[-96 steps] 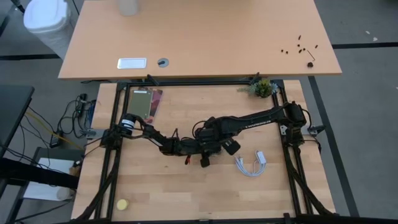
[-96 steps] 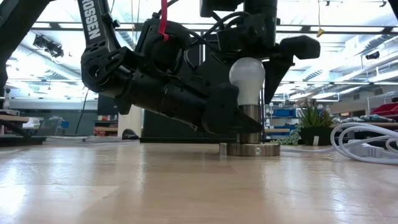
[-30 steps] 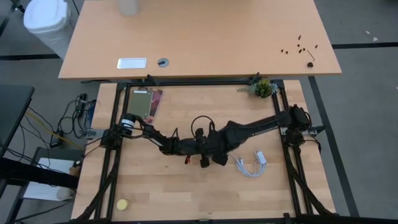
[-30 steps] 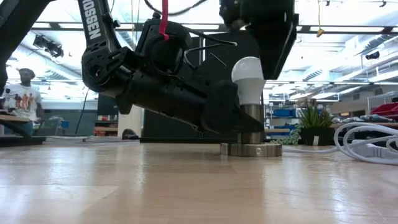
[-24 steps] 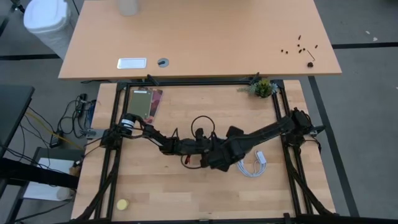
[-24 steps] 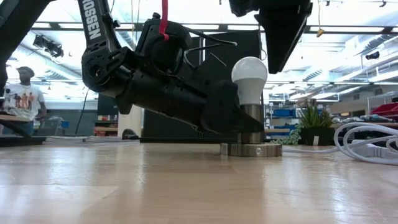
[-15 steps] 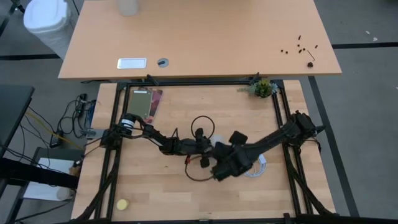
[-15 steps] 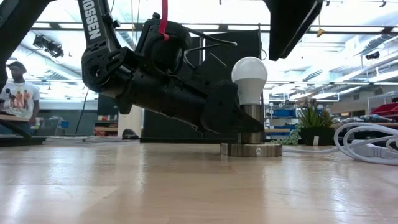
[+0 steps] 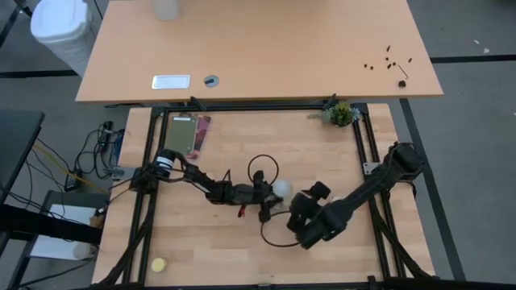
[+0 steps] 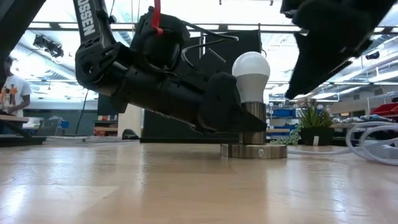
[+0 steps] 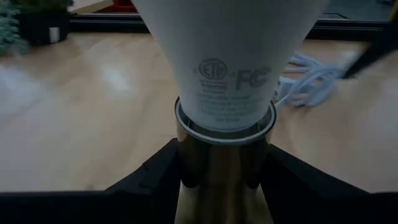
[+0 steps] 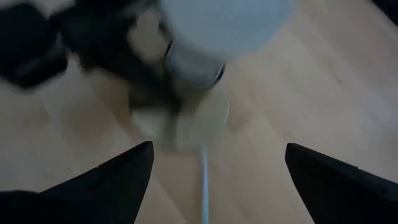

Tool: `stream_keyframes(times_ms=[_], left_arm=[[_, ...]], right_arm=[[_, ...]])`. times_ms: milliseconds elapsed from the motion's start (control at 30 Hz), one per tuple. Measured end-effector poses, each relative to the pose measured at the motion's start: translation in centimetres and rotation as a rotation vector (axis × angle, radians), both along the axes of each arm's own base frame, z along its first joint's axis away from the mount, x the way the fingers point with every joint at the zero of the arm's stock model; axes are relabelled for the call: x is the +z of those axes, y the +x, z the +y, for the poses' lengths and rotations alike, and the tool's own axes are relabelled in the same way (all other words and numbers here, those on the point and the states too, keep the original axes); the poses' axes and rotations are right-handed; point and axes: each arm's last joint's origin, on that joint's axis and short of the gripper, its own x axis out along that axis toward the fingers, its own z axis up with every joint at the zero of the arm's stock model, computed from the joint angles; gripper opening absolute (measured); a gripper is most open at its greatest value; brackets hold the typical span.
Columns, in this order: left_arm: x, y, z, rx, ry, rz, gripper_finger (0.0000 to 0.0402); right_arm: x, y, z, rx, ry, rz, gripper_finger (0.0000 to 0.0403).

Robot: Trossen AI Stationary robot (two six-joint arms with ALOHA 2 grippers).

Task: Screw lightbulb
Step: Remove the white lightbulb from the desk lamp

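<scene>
Since a second ago the right gripper (image 9: pixel 305 234) has swung clear of the lightbulb (image 9: pixel 280 188): it then hung directly over the white globe, and it now sits off to the bulb's right and toward the table's near edge, fingers spread wide with nothing between them. The left gripper (image 10: pixel 239 121) has shifted slightly; its jaws are part-way closed around the brassy socket stem (image 11: pixel 224 168) just under the bulb's neck, one finger (image 11: pixel 155 180) on either side, though whether the pads press the metal or merely flank it is hard to judge from the wrist view. The round disc base (image 10: pixel 254 150) has slid very slightly, if at all, in the low view. With the right arm withdrawn, bare wood lies open ahead of and below the left jaws, and the space above the globe is free; to the far side of the bulb, beyond the right gripper's fingers, a coil of white cable (image 10: pixel 373 144) lies on the table, and a small potted plant (image 9: pixel 341 113) stands at the table's (image 9: pixel 242 258) far right corner, well apart from both. The bulb stands upright in the stem, white and pear-shaped, with grey printed marks (image 11: pixel 233 79) on its tapering neck and a thin pale ring where it meets the socket.
</scene>
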Motion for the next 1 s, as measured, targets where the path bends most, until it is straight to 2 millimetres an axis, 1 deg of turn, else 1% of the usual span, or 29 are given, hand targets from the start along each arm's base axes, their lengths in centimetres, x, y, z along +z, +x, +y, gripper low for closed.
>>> stream_keyframes(times_ms=[100, 200, 300, 400, 533, 633, 800, 867, 1000], left_arm=[[0.0, -0.1, -0.7, 0.0, 0.007, 0.002, 0.0189], [0.0, -0.2, -0.8, 0.024, 0.015, 0.001, 0.0189], [0.0, -0.2, -0.7, 0.04, 0.02, 0.002, 0.0189], [0.0, -0.2, -0.6, 0.069, 0.027, 0.0, 0.0189], [0.0, -0.2, -0.5, 0.091, 0.019, -0.002, 0.0189], [0.0, -0.2, -0.5, 0.099, 0.002, -0.005, 0.0189], [-0.1, -0.3, -0.5, 0.132, -0.002, -0.006, 0.0189], [-0.1, -0.3, -0.4, 0.136, -0.001, -0.006, 0.0189], [-0.1, -0.3, -0.5, 0.137, -0.002, -0.006, 0.0189]], right_arm=[[-1.0, -0.8, 0.1, 0.042, -0.015, -0.135, 0.0373], [-2.1, -1.2, 0.2, 0.085, 0.007, -0.23, 0.0373], [-3.2, -1.0, -0.1, 0.126, -0.024, -0.288, 0.0373], [-3.8, -0.7, -0.8, 0.131, -0.095, -0.336, 0.0373], [-4.1, -0.6, -1.7, 0.114, -0.184, -0.348, 0.0373], [-4.3, -0.4, -2.2, 0.112, -0.19, -0.336, 0.0373], [-3.9, 0.6, -2.0, 0.188, -0.159, -0.351, 0.0373], [-3.7, 0.9, -2.1, 0.199, -0.185, -0.357, 0.0373], [-3.6, 1.2, -2.8, 0.166, -0.243, -0.357, 0.0373]])
